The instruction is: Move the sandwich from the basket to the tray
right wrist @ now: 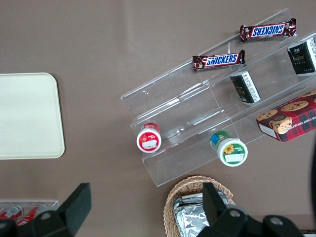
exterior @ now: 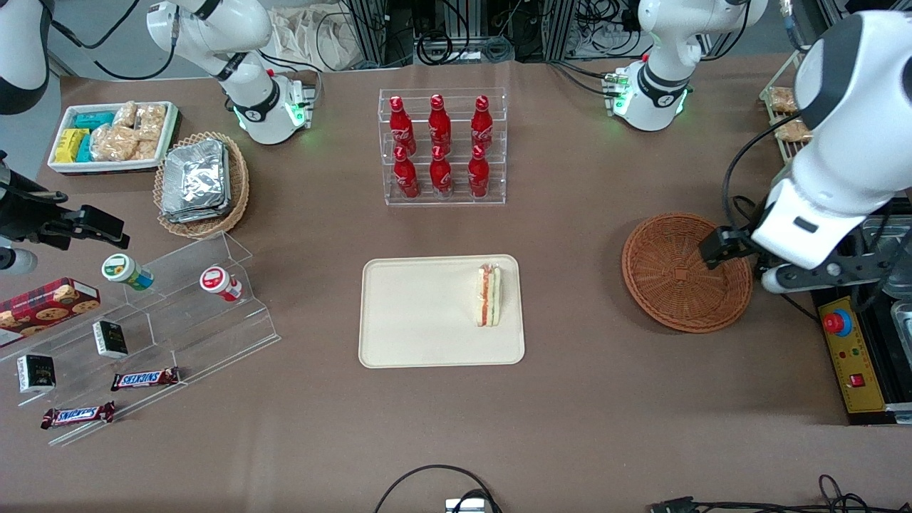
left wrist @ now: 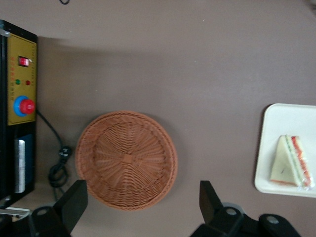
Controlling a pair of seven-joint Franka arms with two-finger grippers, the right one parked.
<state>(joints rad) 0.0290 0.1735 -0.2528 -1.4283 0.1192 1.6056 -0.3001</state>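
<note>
The sandwich (exterior: 489,295) lies in the cream tray (exterior: 420,313), close to the tray's rim on the working arm's side, its red and green layers showing. The round reddish-brown basket (exterior: 677,285) holds nothing. My gripper (exterior: 723,246) hangs above the basket's edge toward the working arm's end of the table, apart from the sandwich. In the left wrist view the gripper (left wrist: 142,205) is open, its two dark fingers (left wrist: 74,201) spread wide with nothing between them, over the rim of the basket (left wrist: 126,160). The sandwich (left wrist: 291,163) and tray (left wrist: 284,123) show there too.
A clear rack of red bottles (exterior: 442,146) stands farther from the front camera than the tray. A yellow control box with a red button (exterior: 848,349) and a cable (left wrist: 59,163) lie beside the basket. Acrylic snack steps (exterior: 185,313) and an oval foil-pack basket (exterior: 203,185) are toward the parked arm's end.
</note>
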